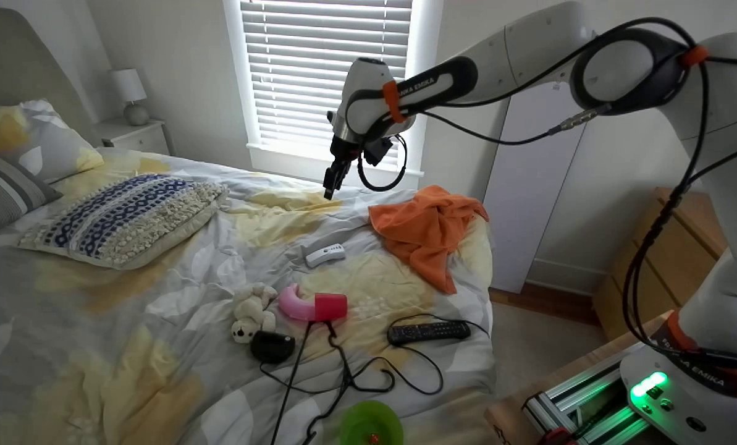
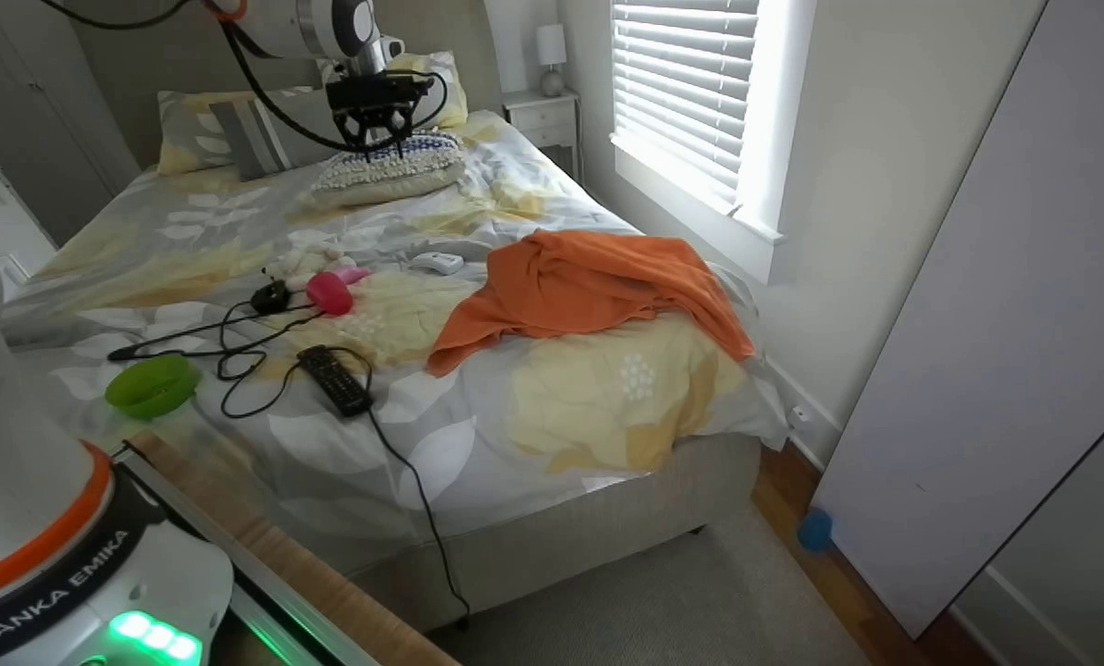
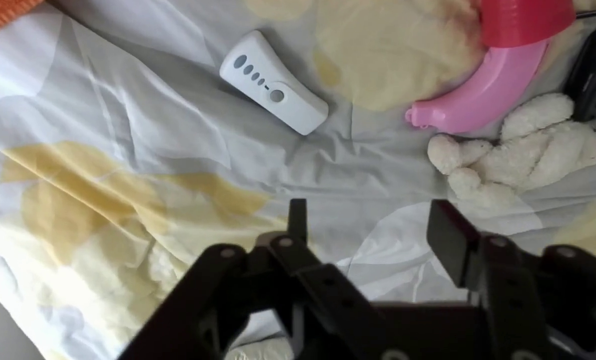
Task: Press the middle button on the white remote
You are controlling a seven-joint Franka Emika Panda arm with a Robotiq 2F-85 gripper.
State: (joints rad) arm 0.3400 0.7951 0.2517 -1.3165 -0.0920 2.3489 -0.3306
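Observation:
The white remote [image 1: 325, 254] lies flat on the bed with its buttons up; it also shows in an exterior view [image 2: 437, 263]. In the wrist view the white remote [image 3: 298, 111] lies above and left of the jaws, tilted in the picture. It has a round grey button [image 3: 277, 96] and a row of several oval grey buttons that shrink toward the round one. My gripper [image 3: 369, 206] is open, with bare sheet showing between its fingers. In an exterior view the gripper [image 1: 329, 194] hangs well above the bed, on the window side of the remote; it also shows high up [image 2: 384, 154]. It touches nothing.
An orange cloth [image 1: 427, 225] lies near the remote. A pink and red toy [image 1: 312, 304], white plush toy [image 1: 254, 309], black remote [image 1: 429, 332], cables, black object [image 1: 272, 347] and green bowl [image 1: 371, 423] lie on the bed. A patterned cushion [image 1: 127, 216] lies toward the headboard.

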